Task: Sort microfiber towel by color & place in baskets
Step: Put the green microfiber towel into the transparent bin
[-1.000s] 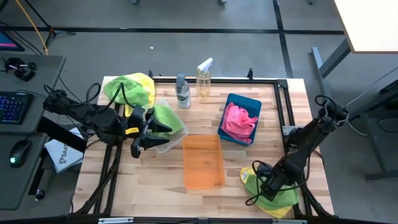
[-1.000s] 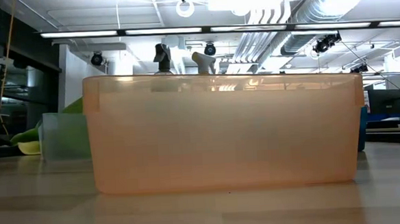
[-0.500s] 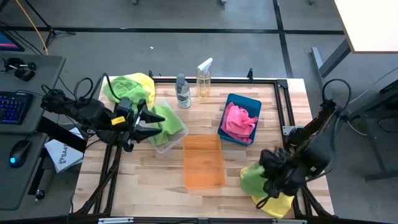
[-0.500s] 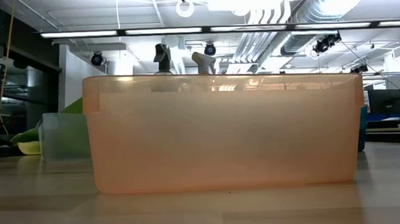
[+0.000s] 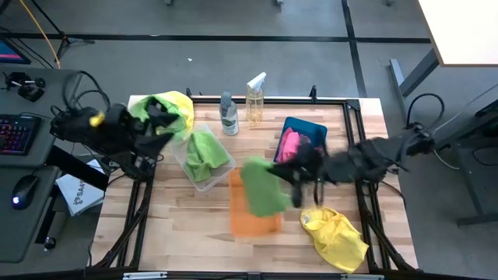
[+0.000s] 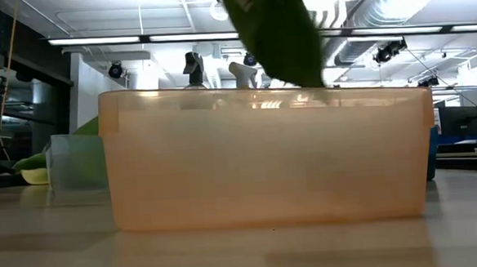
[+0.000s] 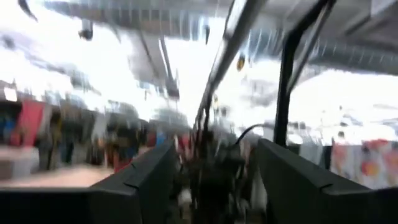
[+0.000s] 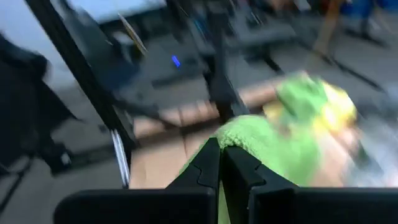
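Now | green towel (image 5: 264, 187): limp, hanging; pinched by right end effector (image 5: 298, 173)

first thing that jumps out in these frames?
The green towel dangling in mid-air over the orange basket, pinched in the shut jaws of the right gripper; in the low view it hangs above the basket's rim. Next, the pink towel in the blue basket and a yellow towel loose at the table's near right corner. The left gripper is up over the towel pile at the far left corner.
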Motion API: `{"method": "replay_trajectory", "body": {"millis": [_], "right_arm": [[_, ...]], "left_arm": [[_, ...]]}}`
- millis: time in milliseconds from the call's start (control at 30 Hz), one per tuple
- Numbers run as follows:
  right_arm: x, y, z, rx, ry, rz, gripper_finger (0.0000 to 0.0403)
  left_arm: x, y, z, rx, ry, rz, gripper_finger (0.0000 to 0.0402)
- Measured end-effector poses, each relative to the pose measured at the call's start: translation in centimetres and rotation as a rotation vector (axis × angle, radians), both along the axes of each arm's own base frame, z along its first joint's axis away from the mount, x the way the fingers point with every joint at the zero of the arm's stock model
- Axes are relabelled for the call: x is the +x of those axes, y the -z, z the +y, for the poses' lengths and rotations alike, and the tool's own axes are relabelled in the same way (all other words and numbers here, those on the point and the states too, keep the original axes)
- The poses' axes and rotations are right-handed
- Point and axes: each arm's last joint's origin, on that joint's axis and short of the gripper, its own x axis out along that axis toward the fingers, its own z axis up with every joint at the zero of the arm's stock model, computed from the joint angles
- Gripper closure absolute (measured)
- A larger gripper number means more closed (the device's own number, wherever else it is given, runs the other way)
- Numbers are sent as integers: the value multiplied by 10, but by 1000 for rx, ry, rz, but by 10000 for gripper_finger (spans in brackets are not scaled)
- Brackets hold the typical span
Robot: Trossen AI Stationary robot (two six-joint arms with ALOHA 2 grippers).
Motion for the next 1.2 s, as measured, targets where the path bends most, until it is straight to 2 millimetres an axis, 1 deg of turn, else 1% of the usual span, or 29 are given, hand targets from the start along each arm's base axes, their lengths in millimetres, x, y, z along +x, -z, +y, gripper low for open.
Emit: {"method": "replay_trajectory", "body": {"millis": [100,200,267,400,500,633,767,833,933,1067,1200], "right_arm": [[33,-9,-20,-9,-79,-187,402],[58,-14,-42,-10,-103,-360,403],[75,-11,-57,-7,-91,-423,403],[106,8,-81,34,-68,-458,403],[127,29,-95,60,-45,-443,403],[157,64,-109,79,-11,-404,403],[183,97,-125,131,8,-432,403],[194,113,-131,184,5,-453,403],[208,139,-139,251,22,-438,403],[219,169,-143,327,27,-361,403],[227,201,-141,403,4,-206,403]], "left_arm": [[-10,-9,5,9,-33,-97,188],[-20,-15,9,-2,-45,-153,188],[-26,-17,11,-10,-46,-170,188],[-34,-19,15,-21,-46,-194,188],[-36,-20,16,-24,-46,-200,188],[-36,-20,16,-22,-47,-199,188],[-35,-20,16,-21,-46,-196,188],[-35,-20,16,-19,-46,-194,188],[-35,-20,16,-21,-46,-196,188],[-35,-19,16,-20,-46,-194,188],[-35,-19,16,-27,-38,-189,188]]}}
